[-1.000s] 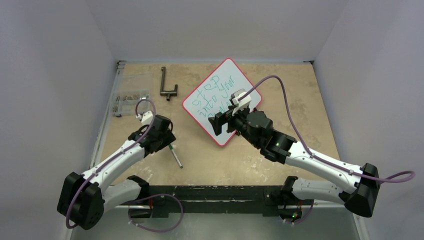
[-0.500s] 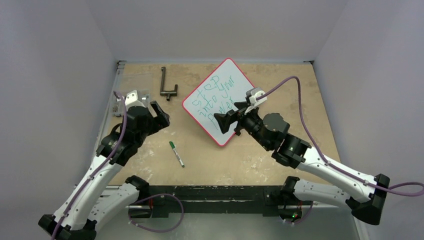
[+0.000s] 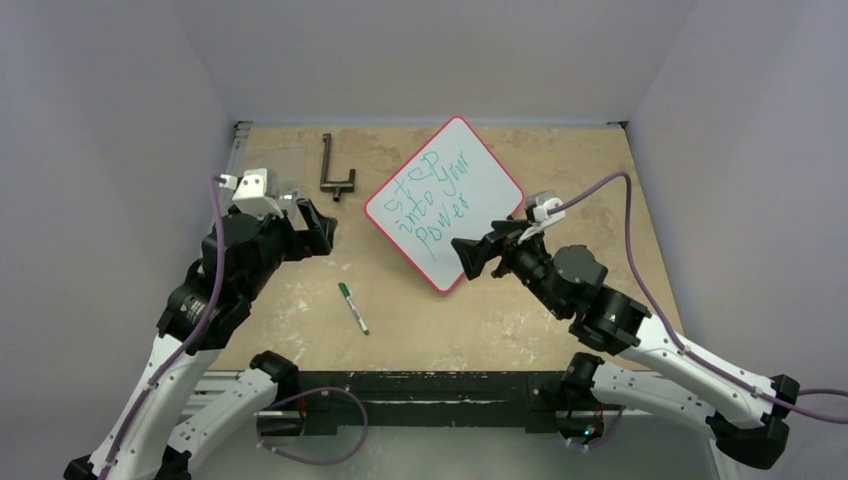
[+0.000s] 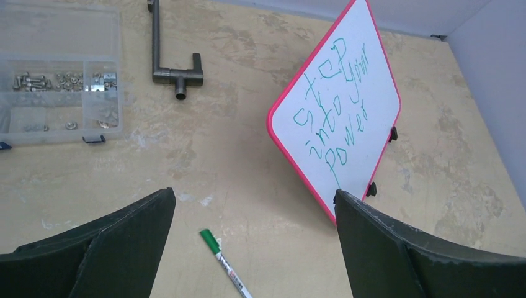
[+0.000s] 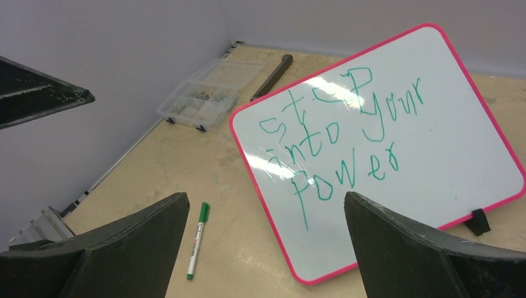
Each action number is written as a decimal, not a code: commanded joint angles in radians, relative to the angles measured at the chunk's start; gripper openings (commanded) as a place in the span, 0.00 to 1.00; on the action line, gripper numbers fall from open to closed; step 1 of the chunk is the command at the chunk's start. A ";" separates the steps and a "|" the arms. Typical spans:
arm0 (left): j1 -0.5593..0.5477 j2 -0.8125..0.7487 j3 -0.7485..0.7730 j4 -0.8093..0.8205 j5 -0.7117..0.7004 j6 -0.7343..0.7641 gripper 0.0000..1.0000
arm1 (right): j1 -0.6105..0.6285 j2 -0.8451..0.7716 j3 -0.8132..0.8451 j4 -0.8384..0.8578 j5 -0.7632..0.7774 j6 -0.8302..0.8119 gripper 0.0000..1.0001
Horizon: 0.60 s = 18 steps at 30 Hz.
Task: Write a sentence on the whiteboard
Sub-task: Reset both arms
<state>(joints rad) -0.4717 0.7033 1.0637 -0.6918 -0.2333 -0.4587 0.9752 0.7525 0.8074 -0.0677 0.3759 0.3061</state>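
Observation:
The whiteboard, white with a red rim, lies turned like a diamond at the table's back middle. The sentence stands on it in green, in three lines: "step into your power". A green-capped marker lies loose on the table, near and left of the board. My left gripper hovers open left of the board, holding nothing. By the board's near corner, my right gripper is also open and holds nothing.
A clear parts box with small hardware sits at the back left against the wall. A dark metal pipe piece lies behind the left gripper. Grey walls close in the table on three sides.
My left gripper opened, rose and drew back left, leaving the marker lying on the table. My right gripper pulled back off the board toward the near right.

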 commanded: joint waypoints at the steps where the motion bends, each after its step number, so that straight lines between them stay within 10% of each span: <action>1: 0.004 -0.023 -0.023 0.097 0.028 0.094 1.00 | 0.000 -0.086 -0.077 -0.057 -0.007 0.093 0.99; 18: 0.004 -0.085 -0.096 0.130 0.084 0.157 1.00 | 0.000 -0.245 -0.308 -0.068 0.009 0.254 0.99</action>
<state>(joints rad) -0.4713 0.6296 0.9730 -0.5987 -0.1593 -0.3283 0.9752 0.5159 0.4995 -0.1658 0.3679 0.5262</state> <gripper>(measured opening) 0.998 0.987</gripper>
